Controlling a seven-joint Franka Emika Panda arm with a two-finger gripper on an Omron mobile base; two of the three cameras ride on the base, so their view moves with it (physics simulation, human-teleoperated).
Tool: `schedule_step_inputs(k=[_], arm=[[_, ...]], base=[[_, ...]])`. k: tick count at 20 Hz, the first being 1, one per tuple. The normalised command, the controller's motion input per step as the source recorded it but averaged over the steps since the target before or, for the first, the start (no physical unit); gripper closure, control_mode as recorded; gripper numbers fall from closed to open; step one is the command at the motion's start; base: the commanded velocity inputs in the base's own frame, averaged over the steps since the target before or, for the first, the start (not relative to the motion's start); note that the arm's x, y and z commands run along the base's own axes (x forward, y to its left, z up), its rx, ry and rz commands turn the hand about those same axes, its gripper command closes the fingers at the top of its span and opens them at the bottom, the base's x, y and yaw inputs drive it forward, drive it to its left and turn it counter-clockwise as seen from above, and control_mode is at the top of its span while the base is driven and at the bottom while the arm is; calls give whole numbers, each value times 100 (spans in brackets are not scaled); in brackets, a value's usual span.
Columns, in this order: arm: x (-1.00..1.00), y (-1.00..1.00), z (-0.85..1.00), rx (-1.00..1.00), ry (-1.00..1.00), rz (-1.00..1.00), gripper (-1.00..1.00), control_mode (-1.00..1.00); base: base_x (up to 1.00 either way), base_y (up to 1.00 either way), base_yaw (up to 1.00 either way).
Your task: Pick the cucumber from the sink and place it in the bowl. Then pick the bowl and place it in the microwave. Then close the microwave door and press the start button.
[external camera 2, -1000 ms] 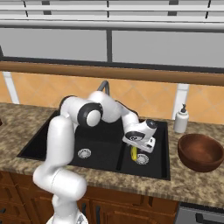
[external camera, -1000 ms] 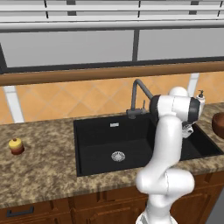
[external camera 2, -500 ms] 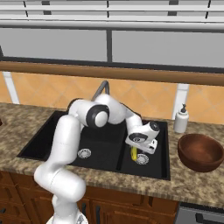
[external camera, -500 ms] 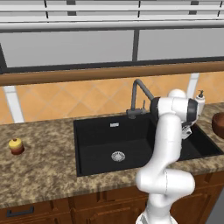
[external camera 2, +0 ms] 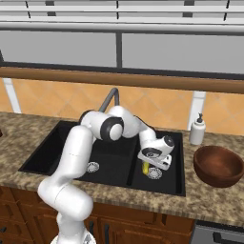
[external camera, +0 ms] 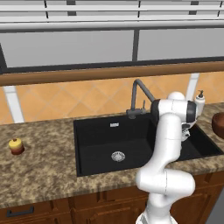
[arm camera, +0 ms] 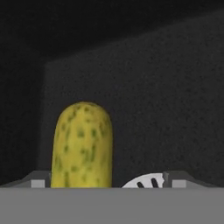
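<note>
Jaws wide, gripper (external camera 2: 147, 167) down in the sink (external camera 2: 177, 183) astride the cucumber (arm camera: 82, 146); best closed squarely on its middle, then lifted toward the three-o'clock bowl (external camera 2: 218, 164).

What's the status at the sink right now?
End effector open, low in sink. Cucumber between the fingers, not yet gripped. Bowl waiting on counter. Nothing in the way.

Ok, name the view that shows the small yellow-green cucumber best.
The hand view: the small yellow-green cucumber stands large, speckles clear, against the black sink floor. The right base view gives a yellow sliver under the gripper.
</note>
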Motion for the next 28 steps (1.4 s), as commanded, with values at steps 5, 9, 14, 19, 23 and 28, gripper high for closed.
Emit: schedule_step_inputs(k=[5, 9, 14, 19, 23, 28], arm=[[9, 15, -51, 0, 0, 0, -100, -100], [2, 45, -58, -1, 0, 0, 100, -100], [0, 48, -39, 0, 0, -1, 100, -100], [0, 15, -8, 0, 0, 0, 100, -100], [-16, -11, 9, 0, -5, 0, 100, -100], [-61, -40, 51, 0, -12, -6, 100, -100]], base=[[0, 0, 0], [0, 0, 0], [0, 0, 0], [0, 0, 0], [0, 0, 0], [0, 0, 0]])
